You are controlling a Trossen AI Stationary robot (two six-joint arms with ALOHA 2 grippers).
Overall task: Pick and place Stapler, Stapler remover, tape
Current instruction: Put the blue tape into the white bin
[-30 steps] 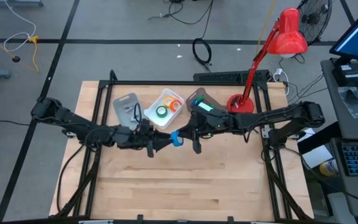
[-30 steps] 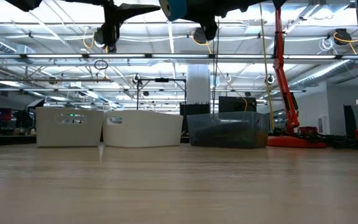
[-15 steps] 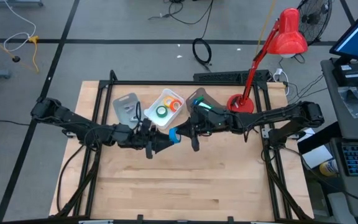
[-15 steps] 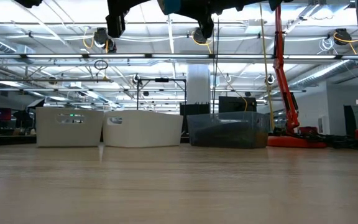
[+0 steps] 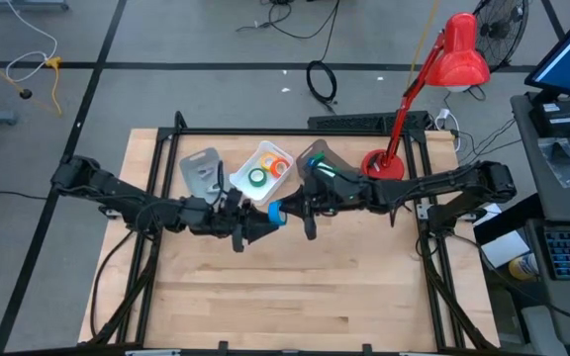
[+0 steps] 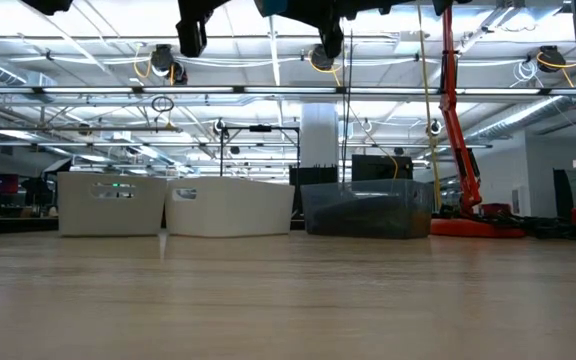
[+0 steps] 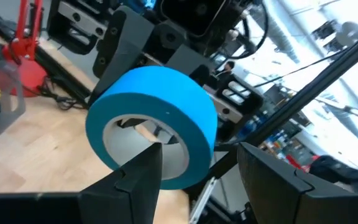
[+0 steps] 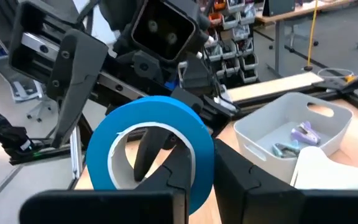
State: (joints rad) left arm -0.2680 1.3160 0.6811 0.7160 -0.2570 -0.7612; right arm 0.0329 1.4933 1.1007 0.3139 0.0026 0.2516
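A blue tape roll [image 5: 276,212] with a pale core hangs high over the middle of the table, and my right gripper [image 8: 207,158] is shut on it. My left gripper [image 7: 197,155] meets it from the other side and is open. One left finger [image 7: 143,174] stands at the roll's hole [image 7: 135,146] and the other [image 7: 272,180] outside its wall; whether either touches, I cannot tell. Green, orange and yellow rolls lie in the white bin [image 5: 262,170]. Small purple and grey staple removers [image 8: 296,138] lie in the left bin [image 5: 201,170]. The stapler is hidden. My right gripper pinches the blue roll's wall [image 8: 199,149] between its two fingers, one finger [image 8: 178,171] on the side of the hole and the other [image 8: 232,171] outside. The fingers come level from the table's right. The roll is lifted clear, far above the tabletop.
Three bins stand in a row at the far edge, the clear one [image 5: 317,156] partly under my right arm. A red desk lamp [image 5: 433,89] stands at the far right corner. The near half of the wooden table [image 5: 295,297] is bare board.
Both grippers have risen slightly and tipped a little. The blue roll has shifted slightly up and toward the far edge in my right gripper. Neither gripper has opened or shut.
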